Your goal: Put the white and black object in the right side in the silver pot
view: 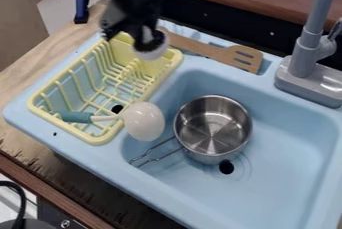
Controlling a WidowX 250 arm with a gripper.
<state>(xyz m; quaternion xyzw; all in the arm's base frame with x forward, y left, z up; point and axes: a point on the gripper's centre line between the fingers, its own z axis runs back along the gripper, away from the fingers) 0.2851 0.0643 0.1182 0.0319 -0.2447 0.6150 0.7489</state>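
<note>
Watching our gripper beside the white and black object over the yellow dish rack's far end, we cannot tell whether it grips; a ladle juts toward the silver pot.

Black gripper hangs at upper left over the far end of the yellow dish rack; the white and black object is right at its tip, grip unclear. A ladle lies with its teal handle in the rack, white bowl out past the rim toward the basin. Silver pot sits upright in the light-blue sink, wire handle pointing to the near left, drain hole just beside. Wooden spatula behind rack and basin; grey faucet at far right.
</note>
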